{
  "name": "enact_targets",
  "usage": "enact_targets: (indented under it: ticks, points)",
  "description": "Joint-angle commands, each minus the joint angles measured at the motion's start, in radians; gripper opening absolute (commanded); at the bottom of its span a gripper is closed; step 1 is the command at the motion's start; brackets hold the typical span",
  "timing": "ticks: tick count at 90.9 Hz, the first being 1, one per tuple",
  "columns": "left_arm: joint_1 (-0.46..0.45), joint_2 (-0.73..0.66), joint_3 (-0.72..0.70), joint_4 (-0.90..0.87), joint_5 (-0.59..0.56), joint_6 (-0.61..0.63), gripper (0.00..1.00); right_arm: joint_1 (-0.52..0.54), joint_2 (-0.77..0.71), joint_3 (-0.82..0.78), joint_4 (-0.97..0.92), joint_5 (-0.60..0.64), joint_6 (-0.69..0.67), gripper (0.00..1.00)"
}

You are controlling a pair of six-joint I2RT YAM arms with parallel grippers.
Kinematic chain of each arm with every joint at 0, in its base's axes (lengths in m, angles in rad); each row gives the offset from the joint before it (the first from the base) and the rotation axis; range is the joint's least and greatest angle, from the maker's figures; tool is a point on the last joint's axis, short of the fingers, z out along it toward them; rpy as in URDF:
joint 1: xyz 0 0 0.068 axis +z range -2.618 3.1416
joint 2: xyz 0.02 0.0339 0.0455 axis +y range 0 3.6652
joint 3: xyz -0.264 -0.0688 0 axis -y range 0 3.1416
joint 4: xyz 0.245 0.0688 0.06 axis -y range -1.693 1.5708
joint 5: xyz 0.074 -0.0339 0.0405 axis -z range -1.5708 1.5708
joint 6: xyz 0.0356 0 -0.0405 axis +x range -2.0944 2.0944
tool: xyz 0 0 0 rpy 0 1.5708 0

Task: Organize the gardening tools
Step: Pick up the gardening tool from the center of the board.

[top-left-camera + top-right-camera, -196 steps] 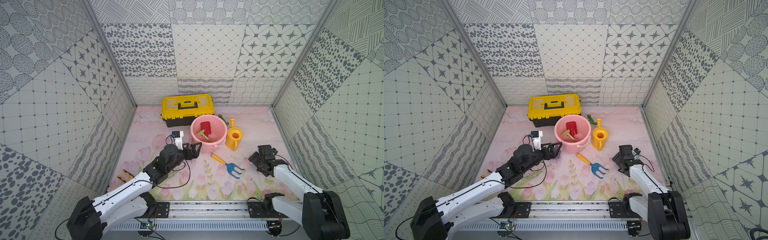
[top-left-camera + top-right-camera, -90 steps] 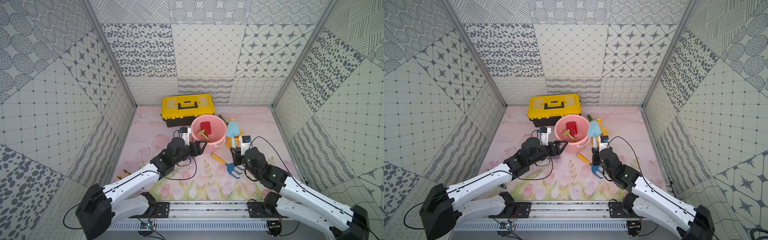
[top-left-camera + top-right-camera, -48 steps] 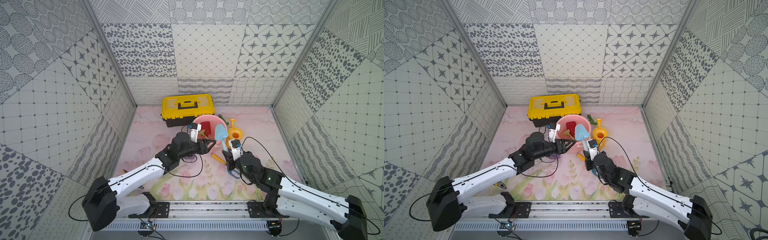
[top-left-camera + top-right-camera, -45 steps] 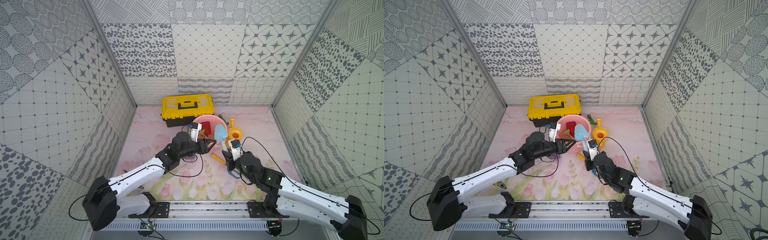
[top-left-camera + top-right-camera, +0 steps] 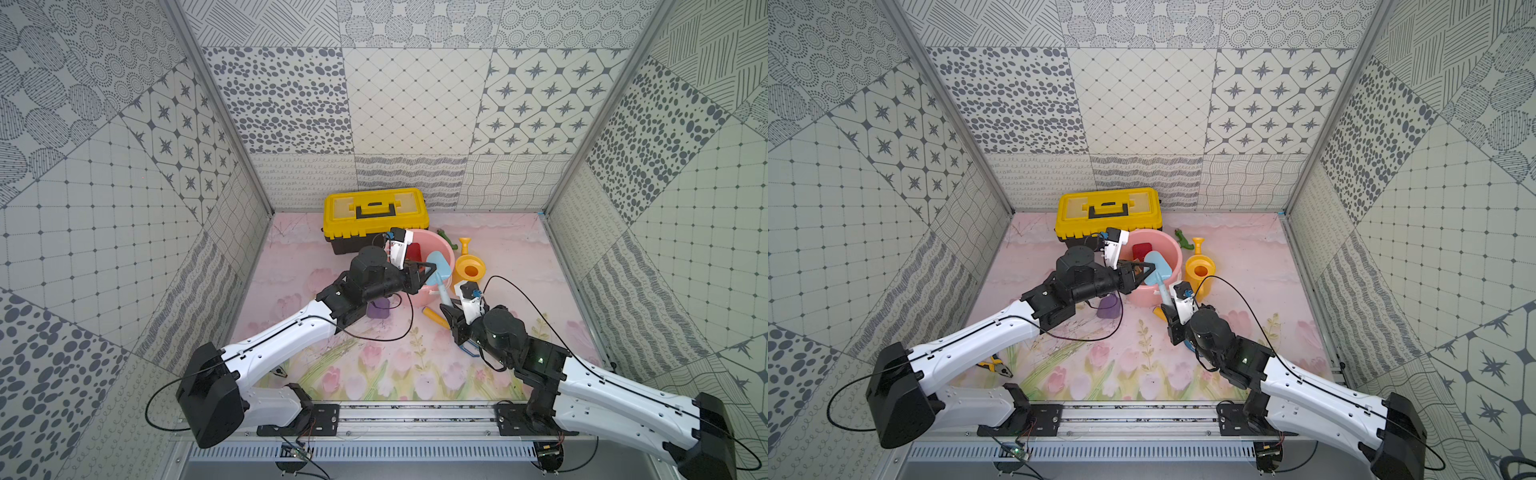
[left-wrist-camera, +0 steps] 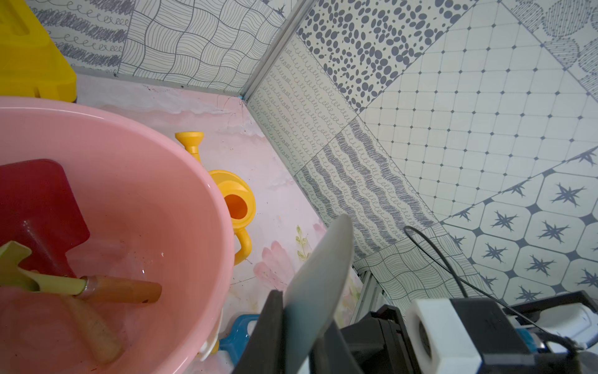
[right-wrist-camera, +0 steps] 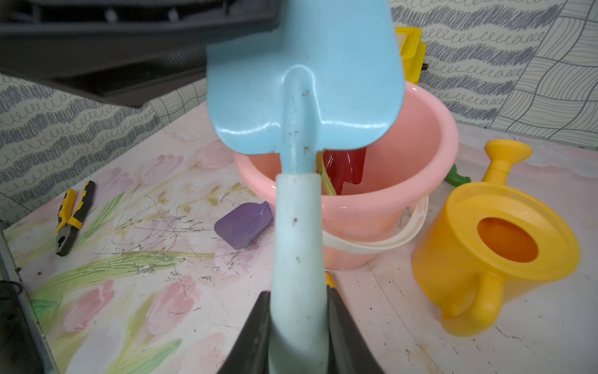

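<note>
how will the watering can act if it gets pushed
Probably light: the watering can looks like hollow thin plastic. Standing upright on a wide base, it should slide rather than tip. A push on the spout may spin it.

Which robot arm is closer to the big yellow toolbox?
Left. The left end effector, shut on the pale-blue trowel, hangs over the pink bucket next to the toolbox. The right end effector is on the bucket's opposite side, farther off.

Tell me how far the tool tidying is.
Done: red spade and green rake lie in the pink bucket. In hand: pale-blue trowel, off the mat, right fingers on its handle, left fingers shut on its blade. Left: purple scoop, blue fork, yellow watering can, on the mat.
</note>
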Motion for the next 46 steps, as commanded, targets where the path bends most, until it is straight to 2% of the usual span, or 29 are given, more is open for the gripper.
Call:
enact_targets:
  ticks: [1, 7, 10, 12, 16, 20, 23, 25, 29, 46]
  points:
    - [-0.002, 0.012, 0.046, -0.004, 0.034, 0.054, 0.0, 0.01, -0.012, -0.008, 0.045, -0.025, -0.016, 0.09]
    - [-0.002, 0.016, 0.055, -0.014, 0.035, 0.059, 0.0, 0.012, -0.02, -0.004, 0.037, -0.027, -0.014, 0.11]
    - [-0.002, 0.016, 0.056, -0.014, 0.036, 0.062, 0.0, 0.014, -0.023, -0.002, 0.033, -0.027, -0.014, 0.15]
    - [-0.002, 0.015, 0.057, -0.014, 0.037, 0.065, 0.0, 0.015, -0.027, -0.001, 0.03, -0.022, -0.013, 0.24]
    - [-0.002, 0.009, 0.056, -0.013, 0.033, 0.071, 0.0, 0.015, -0.037, -0.001, 0.023, -0.009, -0.008, 0.47]
    - [-0.002, 0.002, 0.058, -0.014, 0.025, 0.079, 0.0, 0.015, -0.049, -0.002, 0.016, 0.009, -0.001, 0.65]
    - [-0.002, -0.005, 0.062, -0.016, 0.018, 0.086, 0.0, 0.015, -0.059, -0.003, 0.012, 0.02, 0.004, 0.86]
    - [-0.002, -0.01, 0.067, -0.02, 0.013, 0.092, 0.0, 0.015, -0.065, -0.004, 0.011, 0.026, 0.005, 0.94]
    - [-0.003, -0.018, 0.076, -0.028, 0.0, 0.109, 0.0, 0.015, -0.079, -0.009, 0.011, 0.034, 0.009, 0.97]
    - [-0.002, -0.023, 0.162, -0.082, -0.08, 0.255, 0.0, 0.015, -0.126, -0.01, -0.012, 0.071, 0.029, 0.97]
